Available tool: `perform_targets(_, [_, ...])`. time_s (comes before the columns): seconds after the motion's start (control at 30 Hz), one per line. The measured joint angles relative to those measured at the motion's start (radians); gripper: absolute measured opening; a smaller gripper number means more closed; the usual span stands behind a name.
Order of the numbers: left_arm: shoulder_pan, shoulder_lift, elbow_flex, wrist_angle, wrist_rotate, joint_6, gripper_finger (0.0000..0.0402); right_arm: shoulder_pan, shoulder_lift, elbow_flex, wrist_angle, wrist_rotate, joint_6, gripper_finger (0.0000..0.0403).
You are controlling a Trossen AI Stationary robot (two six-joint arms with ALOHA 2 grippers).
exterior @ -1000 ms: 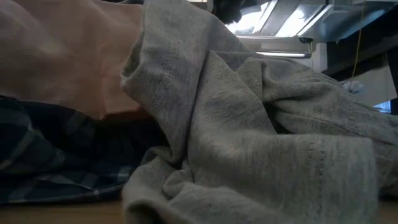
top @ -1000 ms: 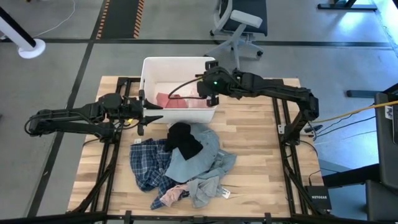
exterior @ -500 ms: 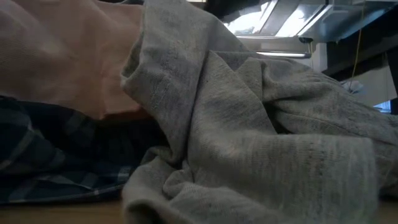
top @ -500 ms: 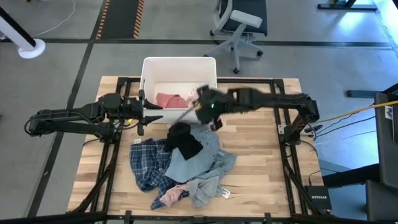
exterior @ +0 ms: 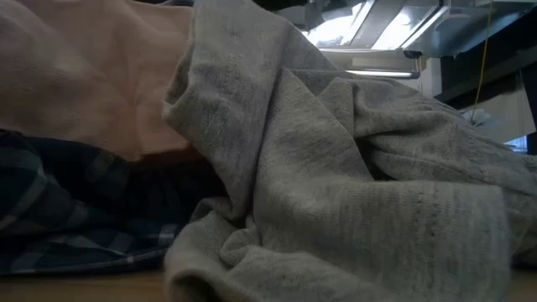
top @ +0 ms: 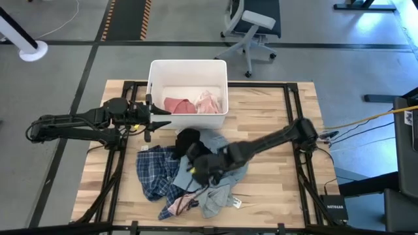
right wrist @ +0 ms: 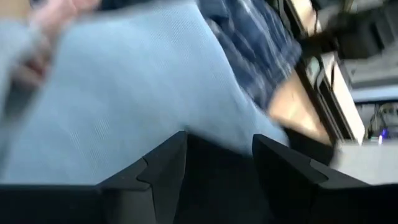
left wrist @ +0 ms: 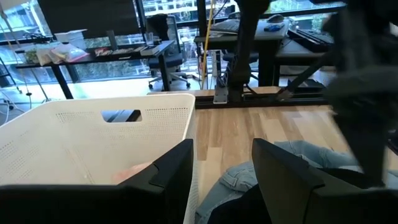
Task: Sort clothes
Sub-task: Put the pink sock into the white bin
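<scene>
Two pink soft garments [top: 189, 104] binned, heap of mixed fabric clothes [top: 189, 173] left; right tool [top: 201, 168] spread above it, left tool [top: 157, 119] spread, idle.

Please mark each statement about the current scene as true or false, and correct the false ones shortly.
1. The white bin holds pink pieces. True.
2. The right gripper is above the bin. False: it is over the pile of clothes on the table, above the light blue piece.
3. The left gripper is beside the bin's near left corner, fingers open and empty. True.
4. The plaid shirt lies inside the bin. False: it lies on the table, on the left of the pile.
5. The black piece lies at the end of the pile nearest the bin. True.
</scene>
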Motion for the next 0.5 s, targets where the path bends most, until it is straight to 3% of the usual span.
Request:
perform_targets(0.17, [0.000, 0.000, 0.000, 0.001, 0.000, 0.008, 0.0159, 0.062, 0.057, 0.000, 0.124, -0.007, 0.070, 0.0204])
perform_targets(0.5, [0.000, 0.000, 0.000, -0.009, 0.000, 0.011, 0.0159, 0.121, 0.112, 0.000, 0.312, -0.098, 0.369, 0.0204])
